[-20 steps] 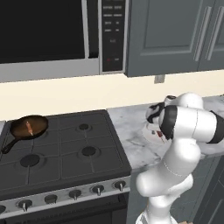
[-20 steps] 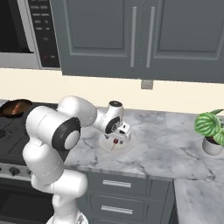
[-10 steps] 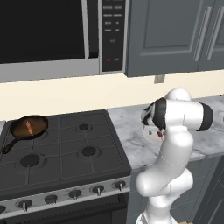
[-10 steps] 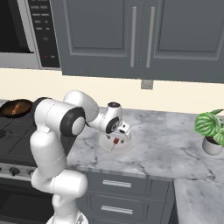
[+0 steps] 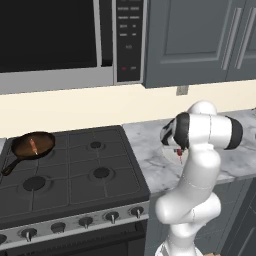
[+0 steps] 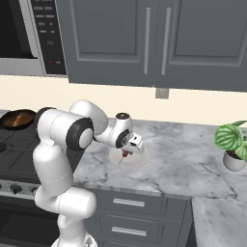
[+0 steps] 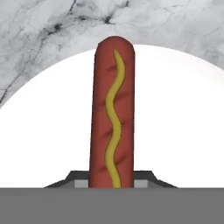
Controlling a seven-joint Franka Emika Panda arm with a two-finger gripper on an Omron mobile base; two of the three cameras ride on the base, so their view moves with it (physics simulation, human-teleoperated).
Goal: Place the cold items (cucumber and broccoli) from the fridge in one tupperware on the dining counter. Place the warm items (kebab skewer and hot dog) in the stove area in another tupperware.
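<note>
Hot dog (image 7: 111, 113) clamped in pincer (image 7: 111, 180), over plate (image 7: 175, 122)

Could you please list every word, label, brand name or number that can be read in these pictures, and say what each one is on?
None can be read.
The microwave control panel carries rows of small light button markings and a small red mark, all too blurred to read.
In the right base view the same panel is just as blurred.
The hot dog, the white plate and the stove knobs carry no text.
</note>
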